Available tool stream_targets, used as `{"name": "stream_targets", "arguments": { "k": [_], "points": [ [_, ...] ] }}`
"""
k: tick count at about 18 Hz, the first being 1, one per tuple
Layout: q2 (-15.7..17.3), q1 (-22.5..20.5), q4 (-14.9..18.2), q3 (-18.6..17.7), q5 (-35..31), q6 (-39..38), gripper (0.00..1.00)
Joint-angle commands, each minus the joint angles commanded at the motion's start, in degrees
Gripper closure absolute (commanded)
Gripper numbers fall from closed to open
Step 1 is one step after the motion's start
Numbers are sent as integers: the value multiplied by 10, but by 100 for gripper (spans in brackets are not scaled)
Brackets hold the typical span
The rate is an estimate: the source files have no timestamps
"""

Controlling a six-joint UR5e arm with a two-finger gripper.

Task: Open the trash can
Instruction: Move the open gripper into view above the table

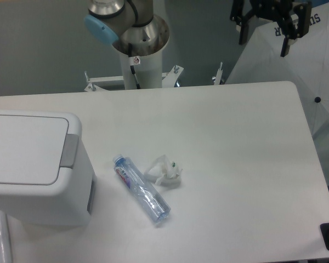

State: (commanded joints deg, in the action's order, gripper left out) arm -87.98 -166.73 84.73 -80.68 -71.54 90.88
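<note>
One trash can (35,164) is sitting lid-down at the counter's (236,164) 9 o'clock edge while the fingers (251,26) are hanging spread open, holding nothing, at 1 o'clock.

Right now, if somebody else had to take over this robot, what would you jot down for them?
Gripper: raised at the top right, above the table's far right corner, fingers spread open, holding nothing.
Trash can: at the table's left edge, lid flat and closed, grey push tab on its right side, untouched.
Also on the table: a clear plastic bottle lying on its side and a crumpled wrapper beside it.
Done: nothing yet.
Left: reach the tab, press it, open the lid.
</note>
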Motion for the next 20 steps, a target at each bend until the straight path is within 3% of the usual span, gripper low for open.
{"name": "stream_targets", "arguments": {
  "k": [6,9,12,17,20],
  "points": [
    [2,2,3,-1,16,-13,0],
    [7,7,1,-3,44,-127,0],
    [11,39,-3,-4,49,-199,0],
    [10,103,-46,-5,48,-407,0],
    [4,151,-91,-11,47,-555,0]
  ]
}}
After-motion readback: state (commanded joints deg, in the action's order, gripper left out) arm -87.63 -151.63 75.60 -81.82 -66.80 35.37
